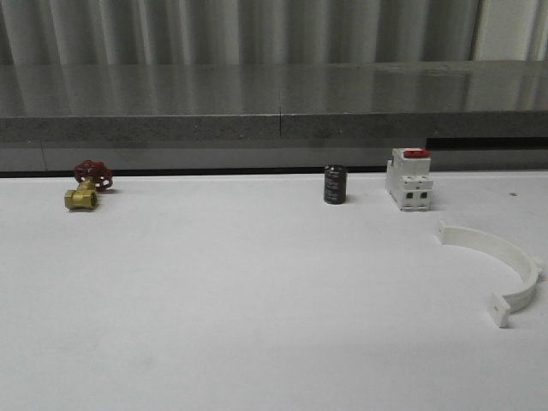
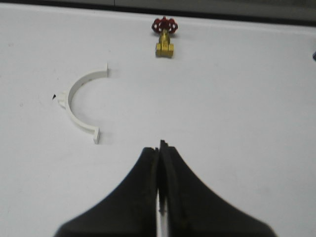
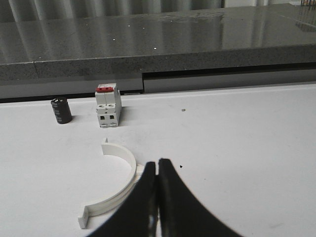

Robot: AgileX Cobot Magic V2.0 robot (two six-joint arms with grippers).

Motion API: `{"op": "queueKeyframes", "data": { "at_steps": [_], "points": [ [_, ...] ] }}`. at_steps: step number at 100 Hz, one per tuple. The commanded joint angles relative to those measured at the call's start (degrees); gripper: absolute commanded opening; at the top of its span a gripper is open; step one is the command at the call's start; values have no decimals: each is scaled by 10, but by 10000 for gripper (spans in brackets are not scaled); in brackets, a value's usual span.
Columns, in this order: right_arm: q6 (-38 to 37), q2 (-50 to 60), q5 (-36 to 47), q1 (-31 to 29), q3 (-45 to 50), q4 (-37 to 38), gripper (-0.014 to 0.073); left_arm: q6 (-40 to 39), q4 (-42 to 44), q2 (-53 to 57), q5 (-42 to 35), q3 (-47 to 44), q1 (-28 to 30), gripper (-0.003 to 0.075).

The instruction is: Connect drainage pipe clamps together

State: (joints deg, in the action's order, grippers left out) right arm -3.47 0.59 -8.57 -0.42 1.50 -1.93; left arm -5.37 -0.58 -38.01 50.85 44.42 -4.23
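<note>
Right clamp half [image 1: 501, 267]: you see a white plastic half-ring lying flat on the bench [image 1: 257, 308], at the right side in the front view, its open side facing left and slightly toward you, a small flat tab at each end. In the right wrist view it [image 3: 116, 182] lies just beside the right gripper, which hides part of the arc.
Left clamp half [image 2: 81, 101]: a second white half-ring lies flat on the bench in the left wrist view, its open side turned toward the middle of the bench, well apart from the left gripper.
The two halves: apart, not joined.
Right gripper [image 3: 157, 195]: its dark jaws are pressed together with nothing between them.
Left gripper [image 2: 158, 185]: its dark jaws are closed against each other and empty, above bare bench.
Switch [image 1: 408, 179]: a white boxy switch with a red top stands upright near the back edge, behind the right clamp half.
Black cylinder [image 1: 335, 184]: stands upright just left of the switch, not touching it.
Valve [image 1: 86, 184]: a brass valve with a red handwheel rests at the back left, well apart from everything else.
</note>
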Motion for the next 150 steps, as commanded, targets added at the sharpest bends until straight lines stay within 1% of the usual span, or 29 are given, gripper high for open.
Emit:
{"op": "queueKeyframes", "data": {
  "at_steps": [1, 16, 23, 30, 35, 37, 42, 47, 52, 64, 79, 92, 98, 104, 122, 136, 150],
  "points": [
    [8, 11, 48, -2, -9, 5, -67, 0, -2, -18, -19, 20, 1, -21],
    [8, 11, 48, -2, -9, 5, -67, 0, 1, -42, -19, 20, 1, -11],
    [8, 11, 48, -2, -9, 5, -67, 0, 1, -50, -19, 20, 1, 53],
    [8, 11, 48, -2, -9, 5, -67, 0, -6, -58, -19, 20, 1, 167],
    [8, 11, 48, -2, -9, 5, -67, 0, -7, -58, -19, 20, 1, 281],
    [8, 11, 48, -2, -9, 5, -67, 0, -7, -58, -19, 20, 1, 312],
    [8, 11, 48, -2, -9, 5, -67, 0, -7, -58, -19, 20, 1, 430],
    [8, 11, 48, -2, -9, 5, -67, 0, -7, -58, -20, 20, 1, 510],
    [8, 11, 48, -2, -9, 5, -67, 0, -7, -58, -19, 20, 1, 555],
    [8, 11, 48, -2, -9, 5, -67, 0, -7, -59, -23, 20, 1, 566],
    [8, 11, 48, -2, -9, 5, -67, 0, -5, -92, -27, 26, 1, 566],
    [8, 11, 48, -2, -9, 5, -67, 16, -2, -158, -30, 43, 1, 566],
    [8, 11, 48, -2, -9, 5, -67, 16, 15, -197, -33, 55, 2, 566],
    [8, 11, 48, -2, -9, 5, -67, 16, 33, -233, -34, 72, 2, 566],
    [8, 11, 48, -2, -9, 5, -67, 25, 51, -341, -33, 137, 3, 566],
    [8, 11, 48, -2, -9, 5, -67, 39, 47, -422, -26, 188, 30, 566],
    [8, 11, 48, -2, -9, 5, -67, 80, 10, -489, -13, 227, 87, 566]
  ]
}}
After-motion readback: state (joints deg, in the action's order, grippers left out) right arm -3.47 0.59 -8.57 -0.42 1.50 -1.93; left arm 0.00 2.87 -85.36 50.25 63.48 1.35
